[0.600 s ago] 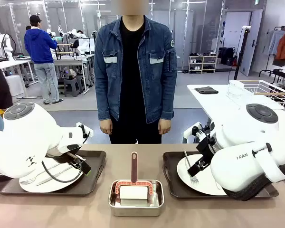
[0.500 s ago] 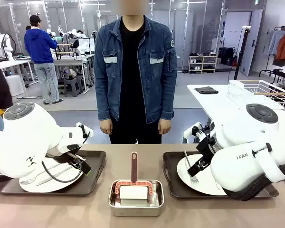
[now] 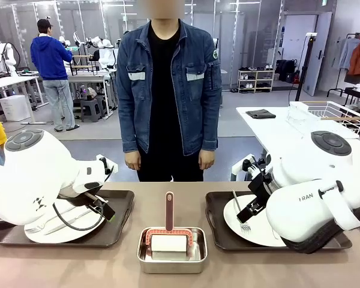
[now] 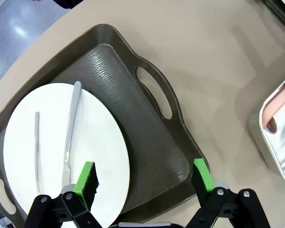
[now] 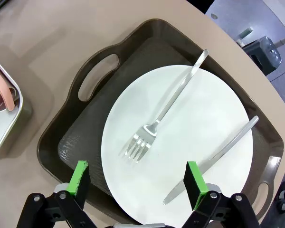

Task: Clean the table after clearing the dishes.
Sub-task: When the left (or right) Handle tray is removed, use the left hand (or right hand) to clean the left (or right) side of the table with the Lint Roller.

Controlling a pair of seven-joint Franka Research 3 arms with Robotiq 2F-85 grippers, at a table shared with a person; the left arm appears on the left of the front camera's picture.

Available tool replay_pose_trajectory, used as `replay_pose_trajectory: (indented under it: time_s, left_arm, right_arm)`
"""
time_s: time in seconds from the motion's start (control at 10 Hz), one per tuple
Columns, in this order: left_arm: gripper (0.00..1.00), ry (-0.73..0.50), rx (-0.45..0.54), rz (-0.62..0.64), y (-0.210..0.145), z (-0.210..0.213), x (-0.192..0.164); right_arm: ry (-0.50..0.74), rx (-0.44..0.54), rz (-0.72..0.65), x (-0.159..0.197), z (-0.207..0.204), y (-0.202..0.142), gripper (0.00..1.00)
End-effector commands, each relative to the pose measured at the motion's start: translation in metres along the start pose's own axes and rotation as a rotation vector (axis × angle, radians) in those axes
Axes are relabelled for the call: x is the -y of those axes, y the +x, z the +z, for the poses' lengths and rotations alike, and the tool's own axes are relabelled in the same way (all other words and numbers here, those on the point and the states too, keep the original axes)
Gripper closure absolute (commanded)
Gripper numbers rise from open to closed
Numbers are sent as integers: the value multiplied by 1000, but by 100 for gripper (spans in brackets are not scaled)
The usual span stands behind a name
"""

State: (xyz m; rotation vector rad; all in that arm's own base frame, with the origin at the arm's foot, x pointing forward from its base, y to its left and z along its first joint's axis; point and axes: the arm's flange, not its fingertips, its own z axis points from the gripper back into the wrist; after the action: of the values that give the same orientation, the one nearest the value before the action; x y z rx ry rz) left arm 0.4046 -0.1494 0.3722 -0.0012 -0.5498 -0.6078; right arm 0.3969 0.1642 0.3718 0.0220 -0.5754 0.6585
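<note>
Backdrop: open workshop floor, a person in a denim jacket [image 3: 168,90] standing at the far edge with hands down, and the wide matte beige table [image 3: 264,273] stretching between us.
Left dishes: dark brown handled left tray [image 4: 147,137] on the robot's left half of the table, carrying a round white left plate [image 4: 99,142] with two pieces of silver cutlery.
Right dishes: matching right tray [image 5: 80,137] on the right half, with the right plate [image 5: 194,123] on it and a silver fork [image 5: 166,114] and knife [image 5: 218,154] lying on the plate.
Centre: small square steel pan [image 3: 171,264] between the trays, a pink-handled tool [image 3: 169,210] resting in it.
Left gripper [image 4: 143,176]: fingers spread wide, nothing between them, poised over the left tray's inner end.
Right gripper [image 5: 137,180]: also spread and empty, over the edge of the right plate.
Step in hand: looks like clearing. Both trays sit on the table, so wiping can't start yet.
Doing it well: I'd take each tray by a rim or handle cut-out, not the plate, and lift level so the loose cutlery doesn't slide.
Axes: both trays lie long side along the table's width, handles at the short ends. The fork's tines point toward the robot's side, its handle away toward the person.
</note>
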Motion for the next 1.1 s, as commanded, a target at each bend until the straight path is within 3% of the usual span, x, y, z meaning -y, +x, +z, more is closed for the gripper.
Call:
replay_pose_trajectory:
  time_s: [0.0,1.0]
  left_arm:
    - [0,-10,-1,10,-1,0,-2]
    - [0,-10,-1,10,-1,0,-2]
  right_arm:
    - [1,-1,3,-1,1,0,0]
    - [1,-1,3,-1,1,0,0]
